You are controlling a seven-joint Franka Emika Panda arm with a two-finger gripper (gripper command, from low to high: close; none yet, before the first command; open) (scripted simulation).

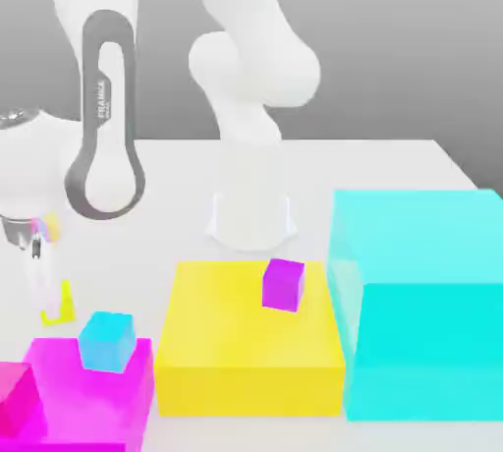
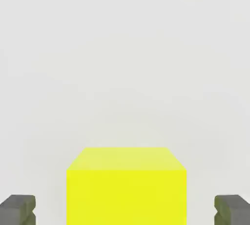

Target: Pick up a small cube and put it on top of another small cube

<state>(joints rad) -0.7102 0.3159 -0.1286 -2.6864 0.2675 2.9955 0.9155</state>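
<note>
The gripper (image 2: pixel 125 210) stood wide, its fingers on two sides of the yellow cube (image 2: pixel 127 197); the blue cube (image 1: pixel 107 342) sat by the magenta block's (image 1: pixel 88 396) far edge.

Both views on the yellow cube (image 1: pixel 67 303)

Exterior view: bright; white arm base (image 1: pixel 252 219) nearly washed out against pale table (image 1: pixel 383 165). Grey backdrop (image 1: pixel 393 57) darkens toward table. Cyan block (image 1: pixel 422 234): top paler than front. Hand view: bright, even; yellow cube (image 2: pixel 127 197) vivid, one face paler. Light source direction unclear.
</note>
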